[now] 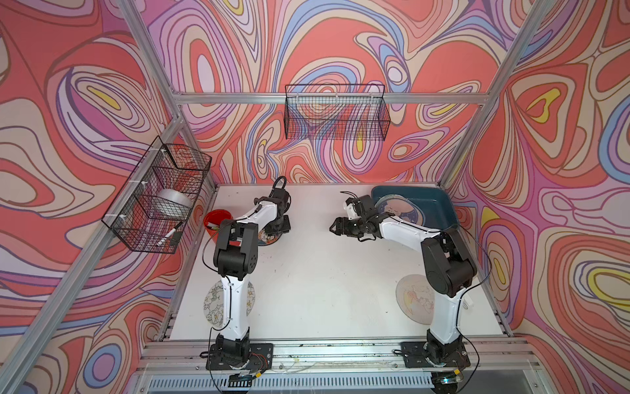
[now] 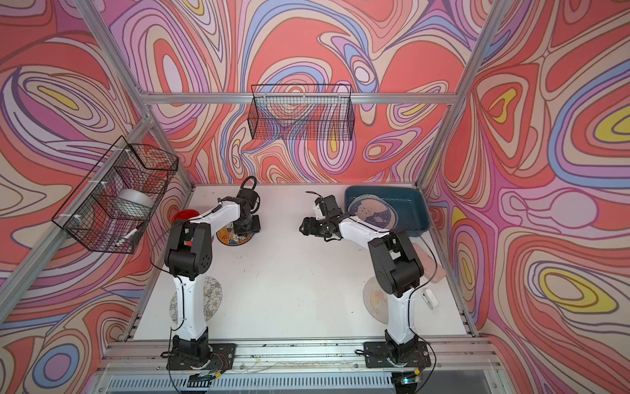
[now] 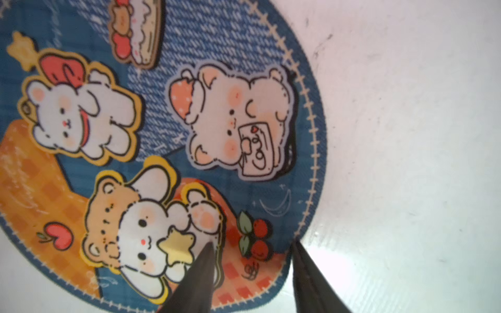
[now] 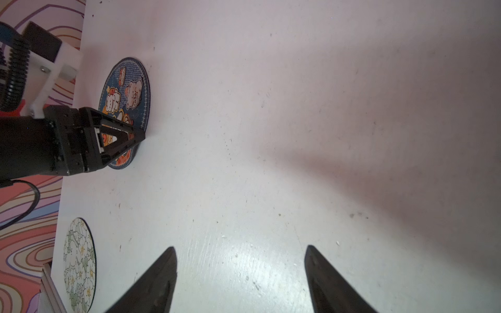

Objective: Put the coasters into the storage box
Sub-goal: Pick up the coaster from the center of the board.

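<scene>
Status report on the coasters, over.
Left gripper open, straddling rim of bear coaster. Right gripper open, empty. One coaster in storage box; nothing in the way.

Bright, soft shadows, wrist cams blurry

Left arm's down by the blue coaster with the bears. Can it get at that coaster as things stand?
Probably yes. The left gripper is right at the blue bear coaster, fingers apart astride its rim, one over the print, one at the edge. Nothing lies on it.
</scene>
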### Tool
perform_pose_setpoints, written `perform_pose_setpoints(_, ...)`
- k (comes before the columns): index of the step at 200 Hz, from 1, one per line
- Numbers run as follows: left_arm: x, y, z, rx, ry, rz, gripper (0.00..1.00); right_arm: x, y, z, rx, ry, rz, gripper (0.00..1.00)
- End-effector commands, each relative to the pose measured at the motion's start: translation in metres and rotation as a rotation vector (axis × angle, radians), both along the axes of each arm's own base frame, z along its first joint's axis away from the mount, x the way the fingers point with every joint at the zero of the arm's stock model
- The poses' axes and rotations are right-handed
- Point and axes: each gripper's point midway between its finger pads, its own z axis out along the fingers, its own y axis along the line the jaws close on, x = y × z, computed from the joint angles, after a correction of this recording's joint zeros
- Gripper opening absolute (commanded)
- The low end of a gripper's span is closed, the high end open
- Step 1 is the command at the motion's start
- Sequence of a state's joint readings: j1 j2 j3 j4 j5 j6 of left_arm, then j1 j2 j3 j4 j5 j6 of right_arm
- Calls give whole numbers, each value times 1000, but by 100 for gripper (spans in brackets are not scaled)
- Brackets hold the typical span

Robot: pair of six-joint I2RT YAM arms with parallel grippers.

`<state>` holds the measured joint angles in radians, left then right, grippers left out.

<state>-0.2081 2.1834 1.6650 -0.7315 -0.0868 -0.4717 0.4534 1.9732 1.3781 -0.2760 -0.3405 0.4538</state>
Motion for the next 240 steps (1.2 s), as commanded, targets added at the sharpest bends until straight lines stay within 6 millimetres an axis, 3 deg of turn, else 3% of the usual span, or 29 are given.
perform_pose_setpoints(1, -24, 6, -26, 22, 137, 7, 30, -2, 2, -4, -7, -3, 11, 75)
perform_pose_setpoints(27, -23, 6, -26, 18, 134, 3, 15, -2, 2, -3, -7, -6, 10, 75)
perform_pose_setpoints(39, -22, 6, -26, 16, 131, 2, 0, -2, 2, -2, -6, -6, 9, 75)
perform_pose_setpoints(77, -17, -11, -20, -76, 49, -43, 0, -1, 2, -1, -7, -5, 9, 75)
perform_pose_setpoints(119, -20, -54, 20, -155, -110, -177, 0, 2, 5, 5, 5, -9, 13, 75)
perform_pose_setpoints(186, -62, -142, 48, -363, -204, -332, 0, 5, 18, 19, 56, -25, 31, 77)
perform_pose_setpoints(240, -89, -190, 80, -546, -291, -371, 0, 4, 27, 21, 96, -9, 49, 78)
